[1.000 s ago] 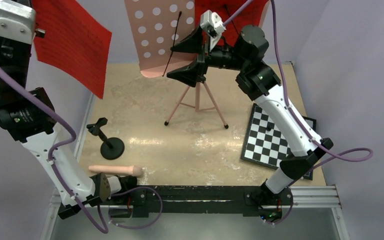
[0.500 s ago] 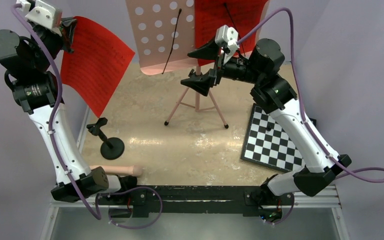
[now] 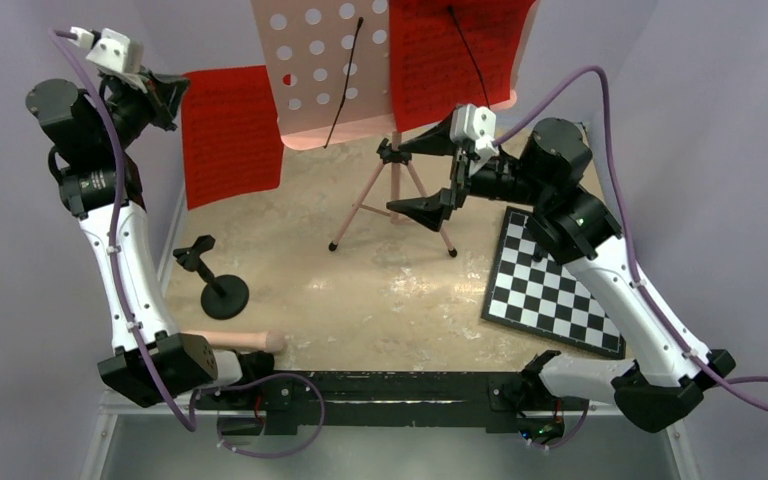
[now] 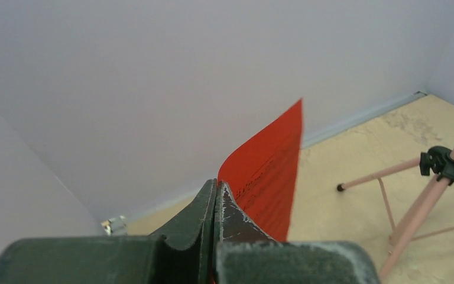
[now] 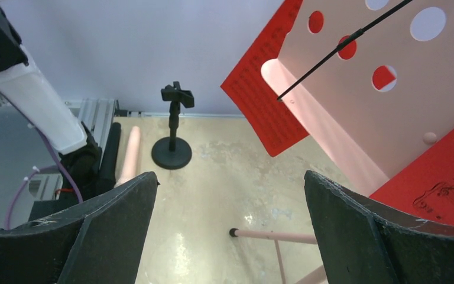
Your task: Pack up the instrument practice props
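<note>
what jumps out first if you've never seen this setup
The red sheet hanging from the shut left gripper at far left grabs the eye. Next, the pink music stand at the back with another red page on it, the open right gripper beside its tripod.

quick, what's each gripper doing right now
left gripper: closed, pinching the red sheet by its edge
right gripper: wide open, holding nothing
</note>
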You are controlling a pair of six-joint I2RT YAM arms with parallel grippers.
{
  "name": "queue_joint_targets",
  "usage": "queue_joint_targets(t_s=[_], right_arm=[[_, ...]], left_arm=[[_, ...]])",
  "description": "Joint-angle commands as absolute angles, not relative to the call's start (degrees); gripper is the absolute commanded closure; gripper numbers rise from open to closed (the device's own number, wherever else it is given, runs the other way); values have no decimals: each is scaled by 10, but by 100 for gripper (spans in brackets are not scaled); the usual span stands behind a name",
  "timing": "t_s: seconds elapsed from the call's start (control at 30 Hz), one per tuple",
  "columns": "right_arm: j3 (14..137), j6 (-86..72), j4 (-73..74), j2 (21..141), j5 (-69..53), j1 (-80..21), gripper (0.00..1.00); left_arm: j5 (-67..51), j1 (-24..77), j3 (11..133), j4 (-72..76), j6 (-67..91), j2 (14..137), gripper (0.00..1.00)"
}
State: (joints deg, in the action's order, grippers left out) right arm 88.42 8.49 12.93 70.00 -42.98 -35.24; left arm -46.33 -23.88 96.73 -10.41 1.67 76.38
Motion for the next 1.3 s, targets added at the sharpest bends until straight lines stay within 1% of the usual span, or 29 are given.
queue_joint_targets(t_s=[0.0, 0.17, 0.37, 0.63, 0.77, 0.97, 1.13, 1.27], right_arm=[[861, 140, 152, 664, -418, -352, 1], [844, 153, 173, 652, -407, -351, 1], [841, 157, 171, 657, -406, -351, 1], [841, 175, 188, 659, -390, -351, 1], [846, 178, 191, 665, -387, -351, 1], [855, 186, 195, 671, -382, -351, 1], [855, 190, 193, 671, -379, -352, 1], [851, 189, 192, 668, -381, -352, 1]], left_arm=[[-483, -234, 893, -90, 15, 749, 100], [-487, -235, 857, -128, -59, 778, 100], [-480, -235, 860, -130, -90, 857, 100], [-434, -235, 923, -204, -215, 962, 100], [-421, -230, 983, -230, -214, 1015, 100], [-312, -175, 1003, -236, -261, 1032, 100], [-237, -119, 993, -274, -356, 1029, 100], [-203, -106, 974, -273, -358, 1028, 100]])
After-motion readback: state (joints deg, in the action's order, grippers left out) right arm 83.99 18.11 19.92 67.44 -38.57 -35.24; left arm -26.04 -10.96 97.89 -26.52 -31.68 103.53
